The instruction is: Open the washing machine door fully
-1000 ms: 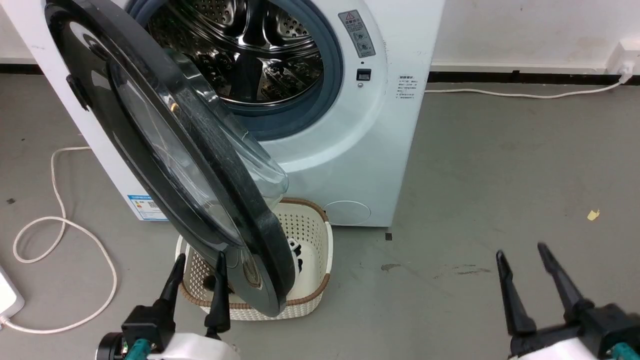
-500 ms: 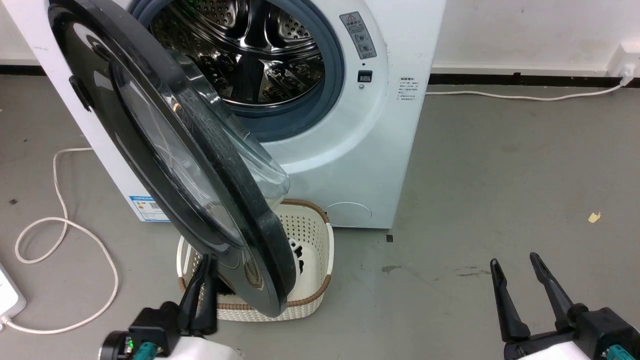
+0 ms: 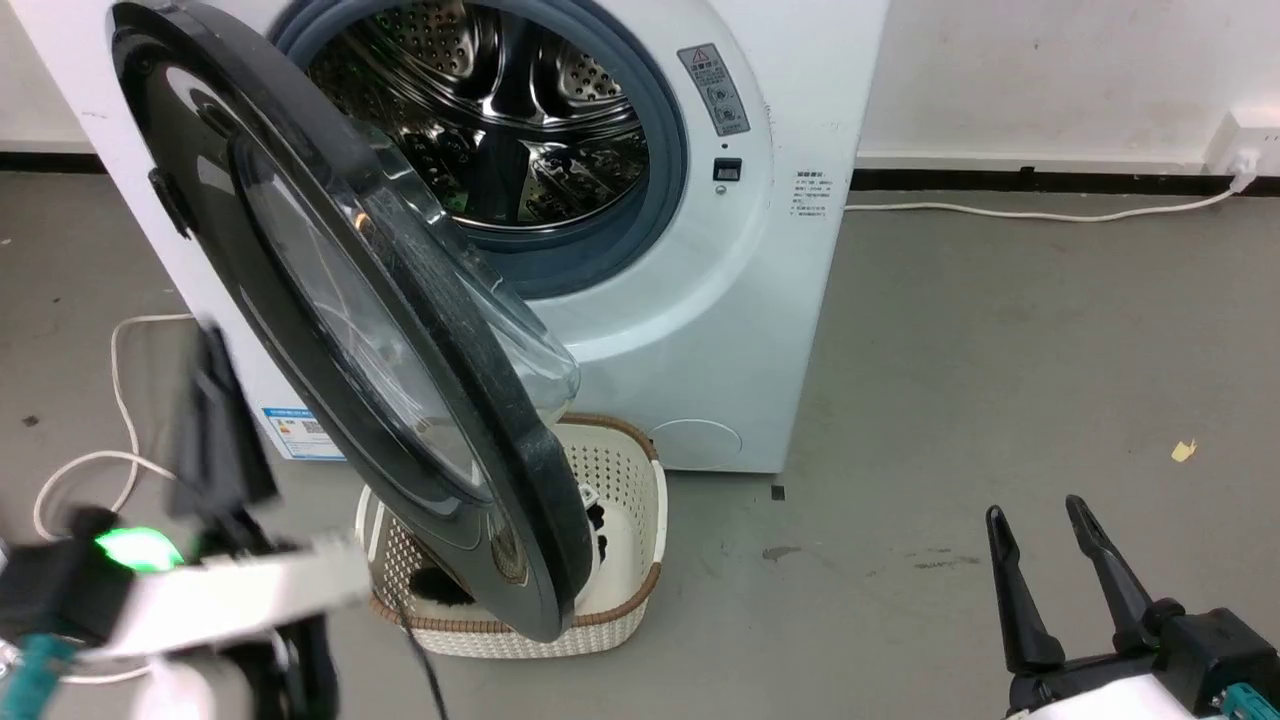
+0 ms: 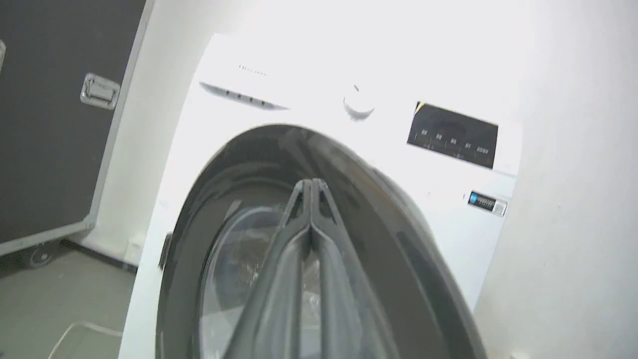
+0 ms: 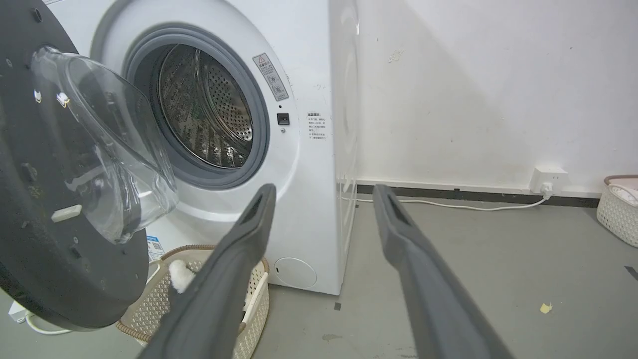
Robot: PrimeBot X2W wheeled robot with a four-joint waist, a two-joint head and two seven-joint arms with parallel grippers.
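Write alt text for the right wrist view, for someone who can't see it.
A white washer stands with its black-ringed glass door wide open at the left, showing the steel drum. The right end effector rises in the foreground, its two dark fingers spread apart and empty. A pale basket sits under the door.

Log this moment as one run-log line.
target: large round glossy black-ringed glass washing machine door part open above white perforated basket | left gripper: shut, empty, facing door's outer side | right gripper: open, empty | task: unfinished

1 washer (image 3: 700,330), 1 door (image 3: 478,385), 2 baskets (image 3: 622,478) (image 5: 614,212)
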